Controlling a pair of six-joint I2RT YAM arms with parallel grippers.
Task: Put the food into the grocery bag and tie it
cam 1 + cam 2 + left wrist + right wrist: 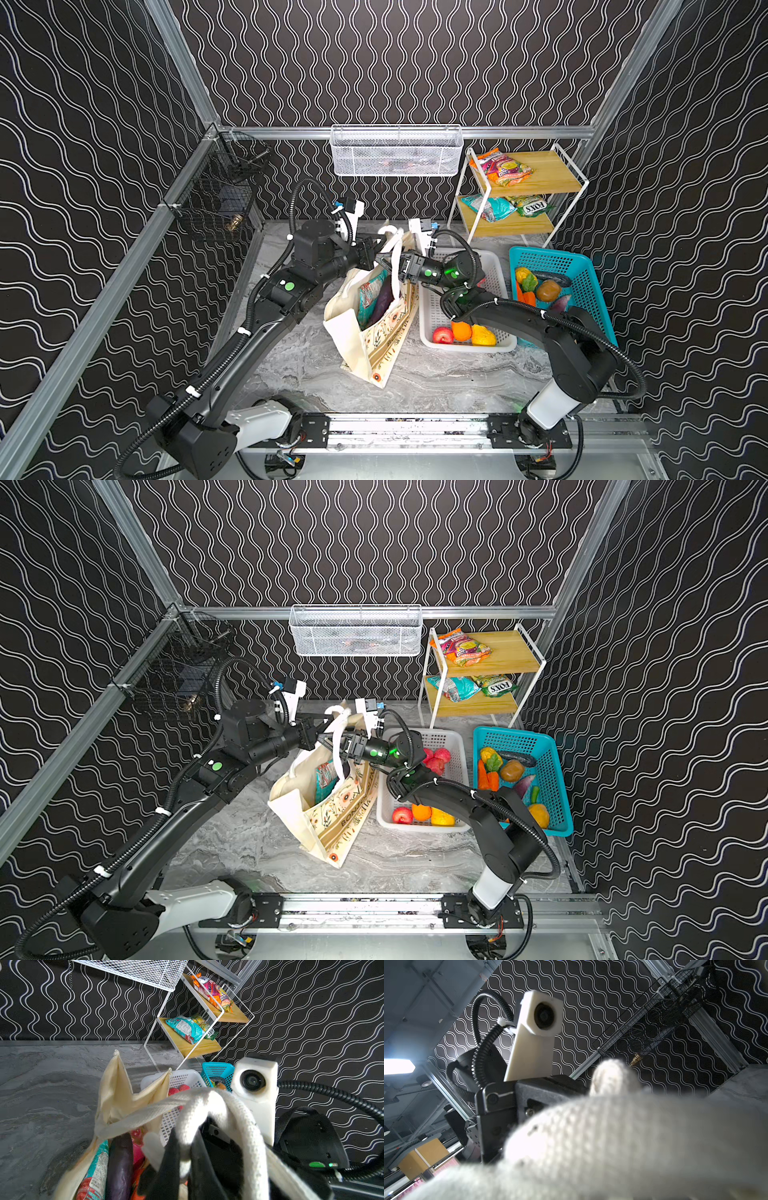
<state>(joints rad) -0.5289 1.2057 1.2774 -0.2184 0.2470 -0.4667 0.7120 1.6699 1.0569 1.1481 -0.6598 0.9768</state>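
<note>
Left gripper (376, 261) pinches the white woven strap (145, 1113); my right gripper (390, 270) is unclear; white plastic basket (492, 259) beside the sagging cream canvas tote (345, 328).

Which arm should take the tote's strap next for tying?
Probably right: right gripper, fingers open at the white woven strap handles of the cream canvas tote; left gripper is shut on one.
</note>
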